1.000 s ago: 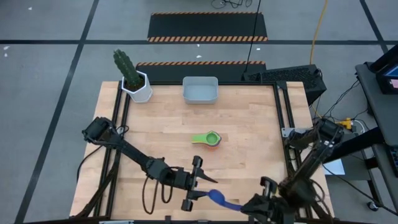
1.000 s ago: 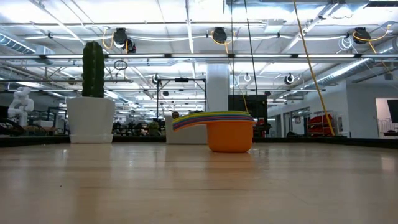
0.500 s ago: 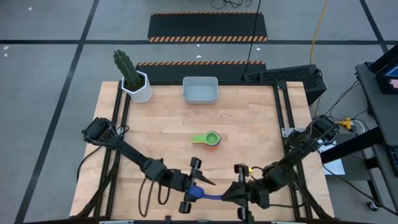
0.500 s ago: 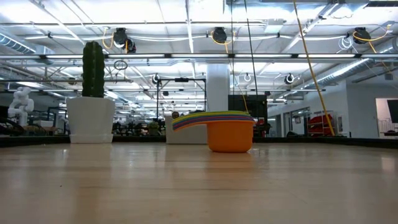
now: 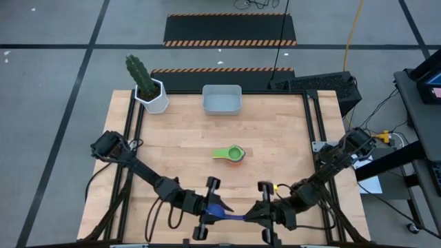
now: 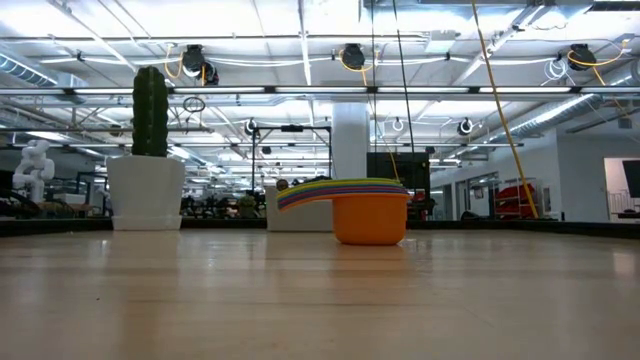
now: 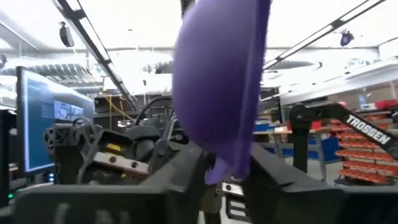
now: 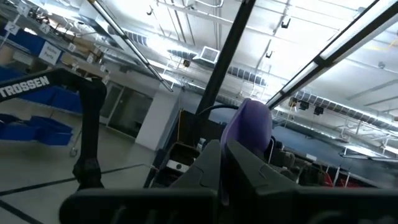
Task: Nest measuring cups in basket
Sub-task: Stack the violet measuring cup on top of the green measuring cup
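Observation:
A dark blue measuring cup (image 5: 218,213) hangs over the table's near edge between my two grippers. My left gripper (image 5: 212,210) reaches it from the left and is closing on its bowl (image 7: 217,81). My right gripper (image 5: 256,215) comes from the right and is shut on its handle (image 5: 238,218). The other measuring cups (image 5: 233,154) stand nested at mid-table, the orange one (image 6: 370,215) outermost with its base on the wood. The pale basket (image 5: 222,100) sits at the far edge. Neither gripper shows in the low view. My left gripper is closing on the narrow lower end of the cup's bowl (image 7: 227,169) with its two fingers, coming from the table's left and slanting upward. The bowl's rounded outside rises beyond the fingers, clear of the table. My right gripper holds the cup by its handle, coming from the table's right with the fingers along the handle. Its own fingers (image 8: 214,165) hide the place of contact in the wrist view. The bowl (image 8: 252,127) shows just past the fingertips, clear of the table.
A cactus in a white pot (image 5: 150,88) stands at the far left corner, beside the basket. Bare wood (image 5: 275,131) lies between the nested cups and the basket. Black frame rails (image 5: 313,138) run along the table's sides.
My right gripper has carried the dark blue cup toward the table's left and a little down, rolling its wrist, until the bowl came between my left gripper's fingers. The left fingers have then drawn in on the bowl. The nested cups have not moved.

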Action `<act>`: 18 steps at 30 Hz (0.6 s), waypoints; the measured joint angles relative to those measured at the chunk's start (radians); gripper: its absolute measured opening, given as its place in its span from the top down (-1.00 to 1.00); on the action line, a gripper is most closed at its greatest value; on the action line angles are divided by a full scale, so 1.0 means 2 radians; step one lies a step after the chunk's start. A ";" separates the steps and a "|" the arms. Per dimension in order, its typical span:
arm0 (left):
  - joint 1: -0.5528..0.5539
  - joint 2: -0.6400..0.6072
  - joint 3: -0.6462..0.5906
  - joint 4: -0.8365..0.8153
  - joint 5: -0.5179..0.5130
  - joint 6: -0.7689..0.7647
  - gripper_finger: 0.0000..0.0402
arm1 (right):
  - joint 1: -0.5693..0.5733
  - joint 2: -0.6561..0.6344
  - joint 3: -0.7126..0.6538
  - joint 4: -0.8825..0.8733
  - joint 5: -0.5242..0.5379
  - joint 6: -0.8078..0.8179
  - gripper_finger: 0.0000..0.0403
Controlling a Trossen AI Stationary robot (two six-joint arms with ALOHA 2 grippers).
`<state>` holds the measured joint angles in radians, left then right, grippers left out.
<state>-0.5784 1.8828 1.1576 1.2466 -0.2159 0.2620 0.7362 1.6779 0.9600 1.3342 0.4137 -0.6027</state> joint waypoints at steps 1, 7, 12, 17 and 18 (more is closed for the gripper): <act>0.001 0.000 0.000 0.000 0.006 -0.001 0.65 | -0.002 0.000 0.000 -0.001 0.000 0.004 1.00; 0.004 0.000 0.000 0.010 0.035 -0.001 0.94 | -0.014 0.000 0.001 -0.013 -0.005 0.042 0.99; 0.003 -0.001 0.000 0.013 0.035 -0.011 0.95 | -0.017 0.000 0.001 -0.018 0.000 0.049 0.89; -0.001 -0.029 -0.001 -0.045 0.003 -0.017 0.95 | -0.008 -0.015 0.001 -0.049 0.082 0.073 0.64; -0.004 -0.040 -0.001 -0.071 -0.010 -0.014 0.95 | -0.006 -0.022 0.001 -0.067 0.102 0.076 0.58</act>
<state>-0.5855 1.8028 1.1557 1.1046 -0.2351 0.2335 0.7241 1.6332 0.9616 1.1993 0.6183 -0.4498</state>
